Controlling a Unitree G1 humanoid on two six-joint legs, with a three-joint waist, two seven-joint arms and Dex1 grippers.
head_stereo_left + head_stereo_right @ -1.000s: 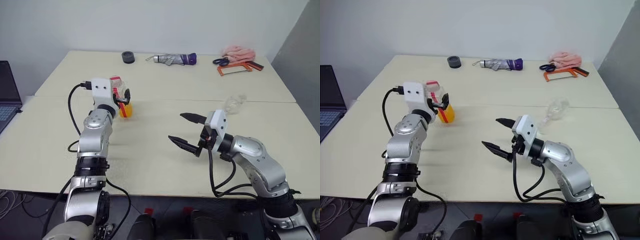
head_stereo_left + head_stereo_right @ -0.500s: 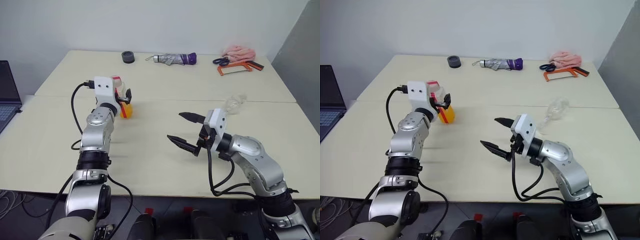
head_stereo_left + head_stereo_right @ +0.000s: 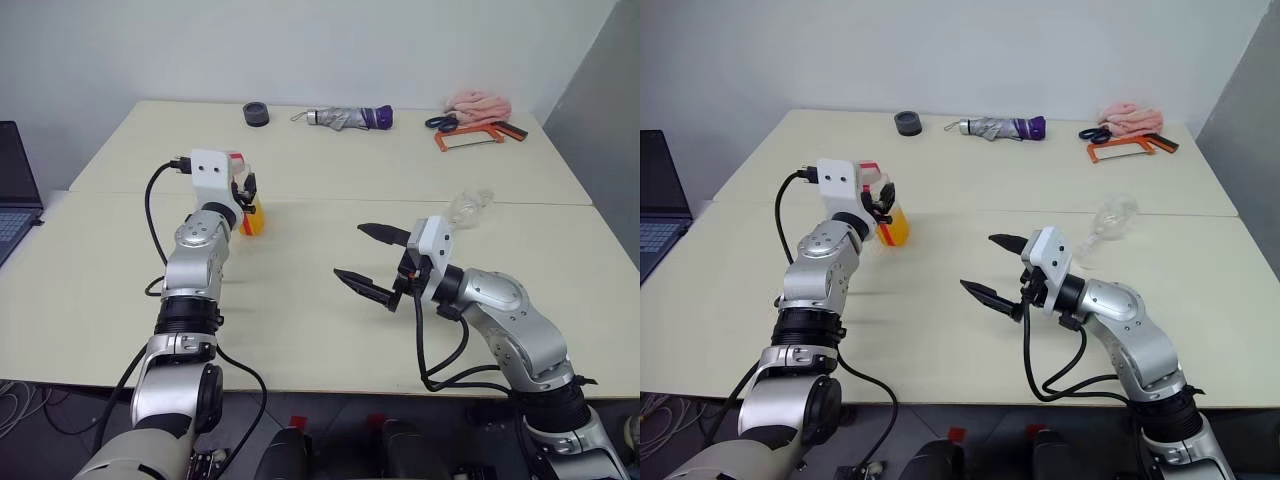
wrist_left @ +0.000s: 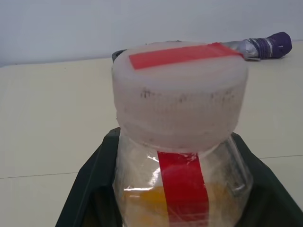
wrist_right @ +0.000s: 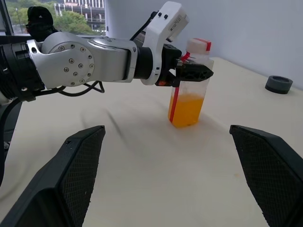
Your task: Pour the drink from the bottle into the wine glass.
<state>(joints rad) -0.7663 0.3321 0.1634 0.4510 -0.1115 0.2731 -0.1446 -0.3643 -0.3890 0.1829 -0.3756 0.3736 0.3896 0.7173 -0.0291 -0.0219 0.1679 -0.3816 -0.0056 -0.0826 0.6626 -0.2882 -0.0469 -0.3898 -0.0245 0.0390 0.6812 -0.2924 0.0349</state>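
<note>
Orange drink (image 5: 185, 109) fills the lower part of the bottle (image 5: 190, 85), which stands upright on the cream table (image 3: 300, 330) toward its left side; the left gripper (image 5: 195, 72) pinches the bottle just below its white cap (image 4: 180, 92); the right gripper (image 3: 365, 262) hovers over the middle of the table with its fingers spread wide, holding nothing; the wine glass (image 3: 1110, 222) stands just behind the right arm, partly hidden by it; along the far edge lie a black ring (image 3: 256, 114), a folded umbrella (image 3: 350, 118), scissors (image 3: 441, 123), an orange frame (image 3: 475, 136) and a pink cloth (image 3: 478, 103); a laptop (image 3: 15, 190) sits at the left; the left wrist view shows red tape across the cap; the right wrist view shows the drink's level.
</note>
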